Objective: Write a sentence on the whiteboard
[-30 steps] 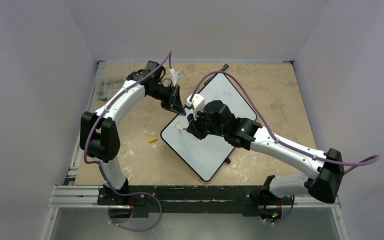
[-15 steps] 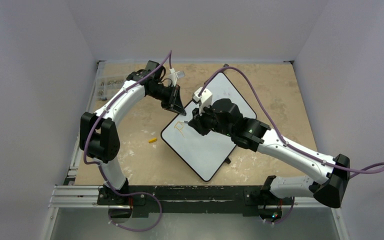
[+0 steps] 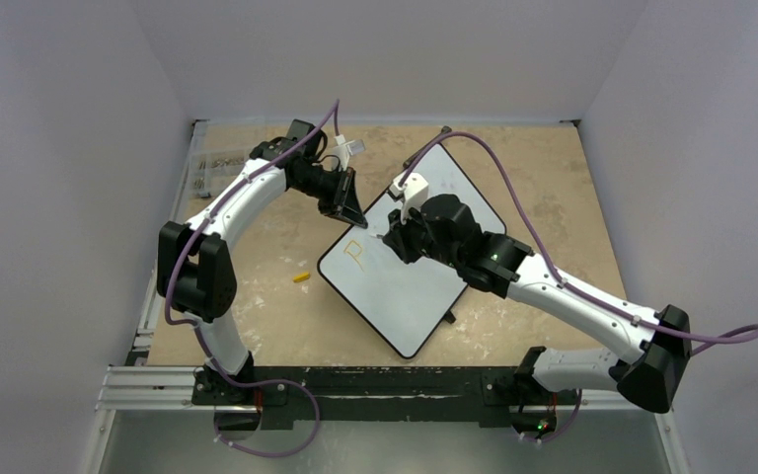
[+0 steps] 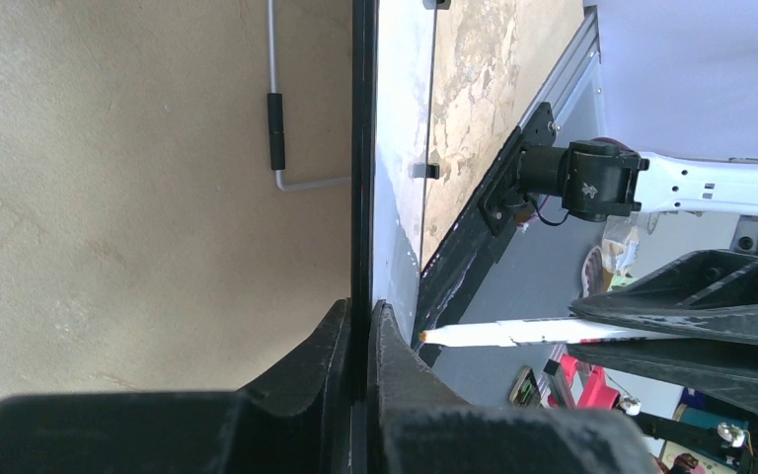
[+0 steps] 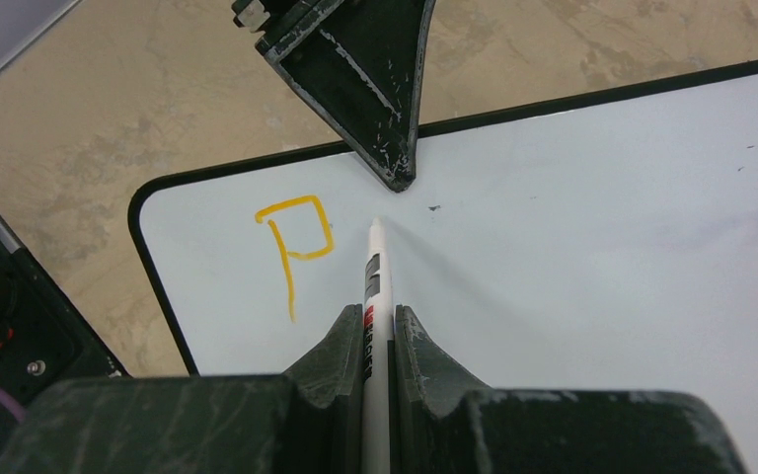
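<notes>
Nearest in the right wrist view, the right hand is clamped on a white marker, its two fingers pressed against the barrel and the tip pointing away from the camera. The tip sits low over the whiteboard, just to the right of the only writing there. I cannot tell whether it touches the surface.

That writing is a single orange-yellow capital "P", the start of the sentence, set near the board's rounded corner. The rest of the white face is bare. By my reading the task has barely begun: one letter is down, and the rest of that word and all the following words are yet to be written.

Beyond the marker tip, the left hand grips the board's black-framed edge. Its own camera shows the fingers closed on the frame from both sides, which looks meant to steady the board.

Farther out, the board stands raised and turned on a diagonal above the table, with a small yellow piece lying apart from it to the left
</notes>
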You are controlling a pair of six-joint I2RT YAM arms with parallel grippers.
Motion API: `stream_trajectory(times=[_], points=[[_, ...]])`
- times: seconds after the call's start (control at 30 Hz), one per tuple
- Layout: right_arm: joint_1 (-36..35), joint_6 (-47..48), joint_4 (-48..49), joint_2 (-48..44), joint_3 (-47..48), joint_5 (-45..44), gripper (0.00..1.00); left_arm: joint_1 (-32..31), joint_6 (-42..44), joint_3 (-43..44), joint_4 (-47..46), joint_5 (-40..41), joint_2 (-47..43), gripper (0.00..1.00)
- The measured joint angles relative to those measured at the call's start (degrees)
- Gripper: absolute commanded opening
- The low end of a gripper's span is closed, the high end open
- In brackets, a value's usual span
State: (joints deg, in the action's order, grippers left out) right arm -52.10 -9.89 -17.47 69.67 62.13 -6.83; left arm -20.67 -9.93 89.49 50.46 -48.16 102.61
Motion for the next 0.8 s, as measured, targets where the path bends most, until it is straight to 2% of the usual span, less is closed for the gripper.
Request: stream_trajectory(times=[0.5, 0.8], points=[[0.04, 0.09, 0.24, 2.67, 0.07, 0.74, 0.00, -0.02, 0.02, -0.09, 0.02, 0.48, 0.00, 0.00], [0.04, 0.31, 0.44, 2.34, -0.57, 4.70, 0.00, -0.02, 0.02, -0.09, 0.04, 0.55, 0.00, 0.00]])
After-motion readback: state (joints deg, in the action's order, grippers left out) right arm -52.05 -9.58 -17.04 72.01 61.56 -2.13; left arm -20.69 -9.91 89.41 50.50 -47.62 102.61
